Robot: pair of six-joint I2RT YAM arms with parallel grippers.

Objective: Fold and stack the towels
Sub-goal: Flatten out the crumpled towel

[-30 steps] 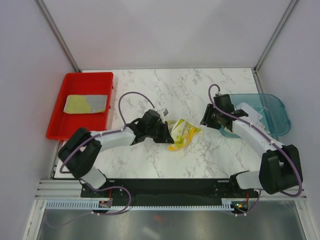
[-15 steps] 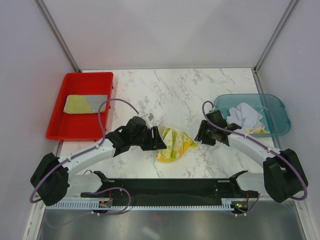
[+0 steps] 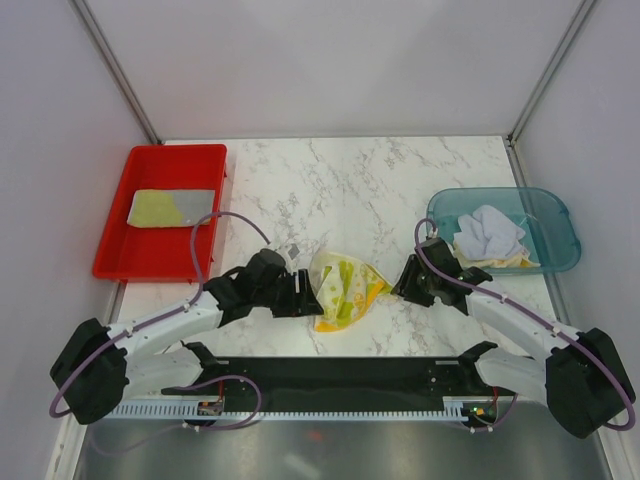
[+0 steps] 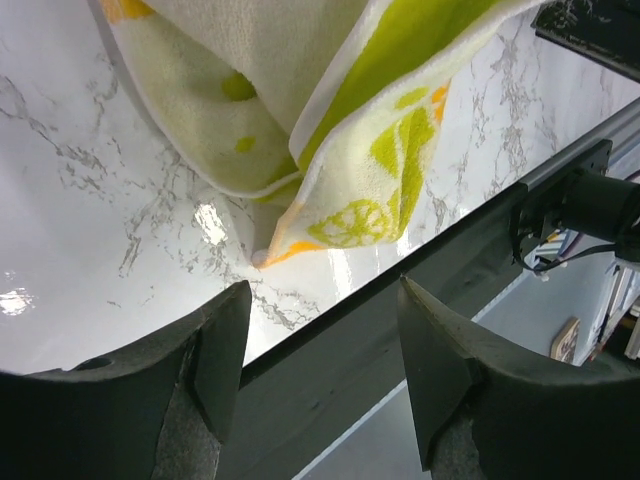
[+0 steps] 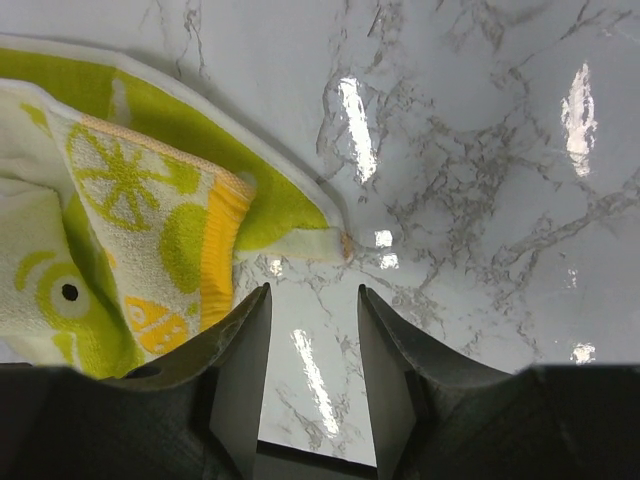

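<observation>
Yellow-green lemon-printed towel (image 3: 345,290) lies crumpled on the marble table (image 3: 400,180) near its front edge, between the two arms. The left claw (image 4: 322,330) stands wide apart just beside it, gripping nothing. The right claw (image 5: 312,305) is parted too and empty, its tips just short of the cloth's corner. A folded towel (image 3: 172,207) lies in the red tray (image 3: 115,250). A white-grey towel (image 3: 490,228) and a cream towel (image 3: 515,260) sit in the teal bin (image 3: 555,215).
</observation>
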